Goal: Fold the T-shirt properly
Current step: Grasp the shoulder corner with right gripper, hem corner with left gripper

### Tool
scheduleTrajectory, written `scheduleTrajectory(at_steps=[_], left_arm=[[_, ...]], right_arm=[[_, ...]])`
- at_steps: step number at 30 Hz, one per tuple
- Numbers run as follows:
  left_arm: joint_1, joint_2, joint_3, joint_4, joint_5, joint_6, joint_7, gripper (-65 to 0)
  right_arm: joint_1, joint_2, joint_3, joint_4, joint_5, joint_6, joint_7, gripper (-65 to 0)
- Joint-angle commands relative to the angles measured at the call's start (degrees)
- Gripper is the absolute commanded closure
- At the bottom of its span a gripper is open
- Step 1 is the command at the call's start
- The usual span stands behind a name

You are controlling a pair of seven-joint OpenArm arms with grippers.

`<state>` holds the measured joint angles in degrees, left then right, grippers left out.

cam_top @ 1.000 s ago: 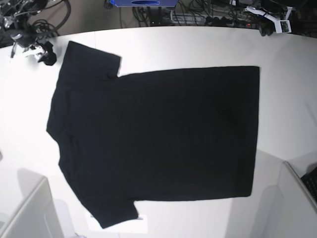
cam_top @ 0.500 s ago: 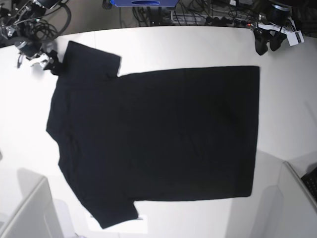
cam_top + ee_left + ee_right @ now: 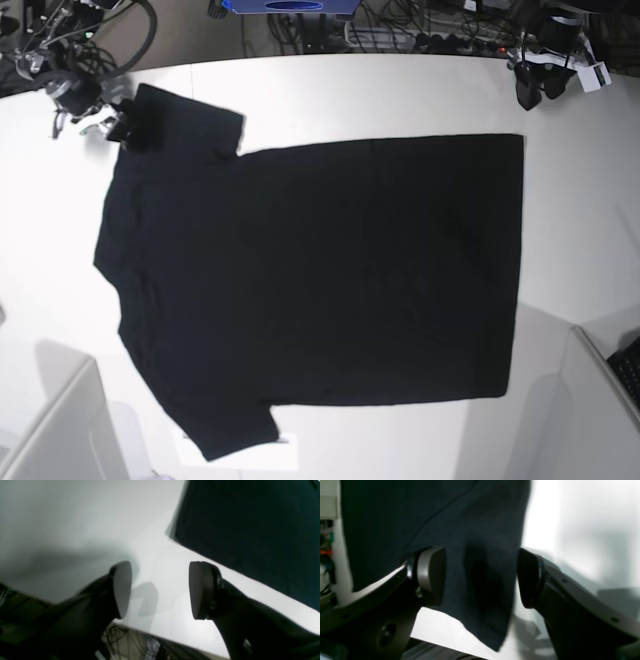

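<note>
The black T-shirt [image 3: 320, 270] lies flat on the white table [image 3: 400, 90], plain side up, collar end at the left and hem at the right. My right gripper [image 3: 125, 128] is open over the upper sleeve's outer edge. In the right wrist view, that gripper [image 3: 480, 577] has the sleeve cloth [image 3: 460, 530] below and between its fingers. My left gripper [image 3: 536, 92] is open over bare table beyond the hem's upper corner. In the left wrist view, the left gripper [image 3: 160, 590] is empty, with the shirt corner [image 3: 250, 530] ahead to the right.
Cables and power strips [image 3: 430, 35] lie behind the table's far edge. Grey panels stand at the bottom left [image 3: 60, 430] and bottom right [image 3: 600, 400]. A white sheet [image 3: 245, 455] pokes out from under the lower sleeve.
My right gripper has moved right, from beside the sleeve onto its edge. My left gripper came down toward the table near the hem corner, then held. The shirt has not moved.
</note>
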<state>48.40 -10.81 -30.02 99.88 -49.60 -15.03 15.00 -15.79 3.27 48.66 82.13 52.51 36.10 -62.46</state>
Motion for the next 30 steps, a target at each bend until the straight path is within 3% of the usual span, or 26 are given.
scheduleTrajectory(at_steps=[1, 3, 6, 9, 12, 15, 16, 26, 30], left_arm=[[0.6, -0.6, -0.4, 0.7, -0.6, -0.3, -1.1, -34.7], [0.3, -0.6, -0.4, 0.7, -1.5, -0.3, -1.1, -34.7], [-1.1, -0.9, -0.5, -1.5, -7.7, -0.3, -0.1, -34.7], [-4.4, -1.9, -1.0, -5.0, -12.2, -0.3, 6.5, -34.7], [-7.7, -2.0, -0.9, -7.6, -12.3, -0.3, 10.4, -34.7], [-10.2, -1.9, -0.9, -8.8, -12.3, -0.3, 11.9, -34.7], [-10.5, -1.9, -0.9, -8.8, -12.3, -0.3, 12.2, -34.7], [-14.7, -1.8, -0.2, -9.4, -12.3, -0.2, 12.3, -34.6], [-17.9, -1.8, -0.5, -12.1, -12.3, -0.2, 17.7, -34.1]], right_arm=[[-1.1, -0.3, -0.4, -0.7, -6.0, -0.8, -4.5, -41.1], [-1.2, -0.3, -0.4, -0.7, -6.0, -0.8, -3.3, -41.1], [-1.2, -0.3, -0.5, -0.7, -6.0, -0.8, -3.1, -41.0], [-1.2, -0.3, -0.5, -0.8, -6.0, -0.8, -3.1, -38.4], [-1.2, -0.3, -0.5, -0.8, -6.0, -0.8, -3.3, -24.3], [-1.2, -0.3, -0.6, -0.8, -6.0, -0.8, -3.5, -2.9], [-1.2, -0.3, -0.6, -0.8, -6.0, -0.8, -3.5, 0.0], [-1.2, 0.0, -4.4, -0.8, -6.1, -0.8, -3.4, 0.0], [-1.2, -0.1, -4.8, -0.8, -6.1, -0.8, -3.5, 0.0]])
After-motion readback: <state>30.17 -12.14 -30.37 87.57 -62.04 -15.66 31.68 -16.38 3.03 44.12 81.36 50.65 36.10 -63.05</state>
